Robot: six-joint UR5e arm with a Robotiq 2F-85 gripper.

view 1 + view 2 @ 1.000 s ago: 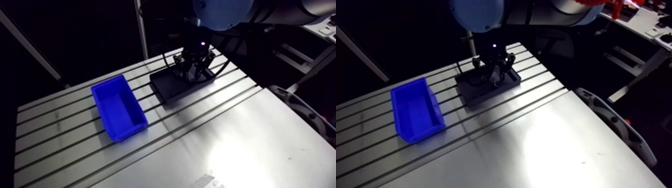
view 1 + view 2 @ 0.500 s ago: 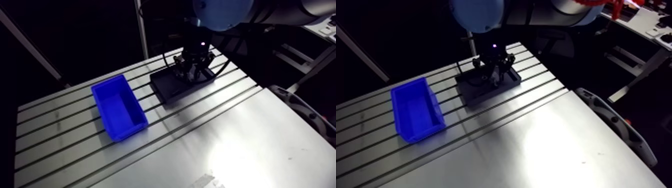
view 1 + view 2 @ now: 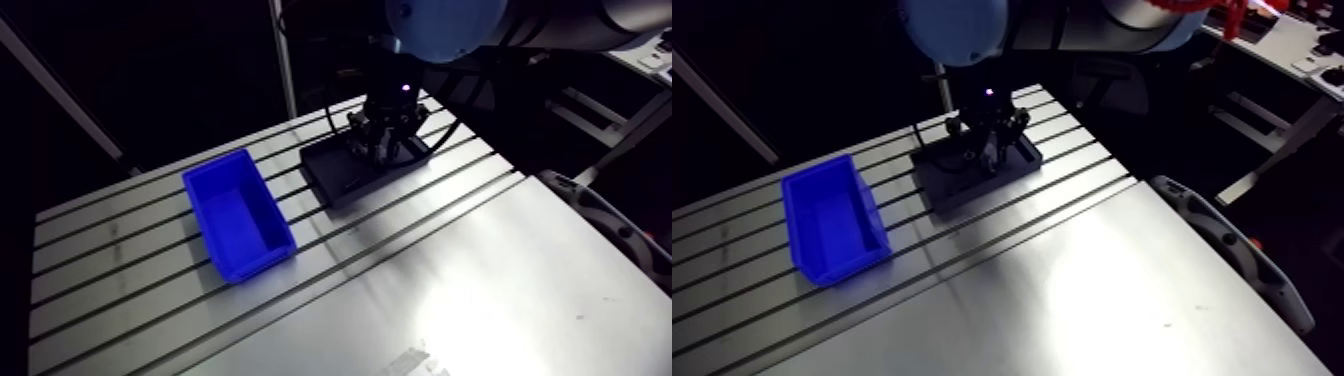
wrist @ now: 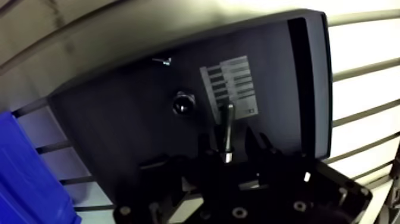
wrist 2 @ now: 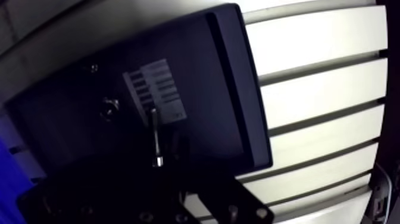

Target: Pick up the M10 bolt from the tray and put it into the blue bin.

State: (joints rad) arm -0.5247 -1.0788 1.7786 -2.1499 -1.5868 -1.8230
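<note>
- The slim silvery metal bolt [image 4: 228,128] is over the floor of the flat black rectangular tray [image 4: 119,131]. It's a thin, straight rod.
- Its long axis runs straight out from the claw [image 4: 230,155]. The bright, shiny end is nearest the claw, and the far end sits against the edge of a white label with printed bars [image 4: 232,83].
- I can't tell whether the bolt is lying on the tray or raised a bit.
- Claw state: honestly can't tell. It's dark metal against a dark tray, so whether it's spread or pinching the bolt just doesn't read.
- Also in the tray are a small round dark nut-like piece [image 4: 183,104] beside the label and a tiny screw [image 4: 161,59] further out.
- The tray looks matte, with a raised lip along one side.
- In the arm view, the blue plastic rectangular bin [image 3: 257,266] is open-topped and sits beside the tray without touching it. Both are on the slotted aluminium desk [image 3: 450,280], a brushed, shiny surface with parallel grooves.
</note>
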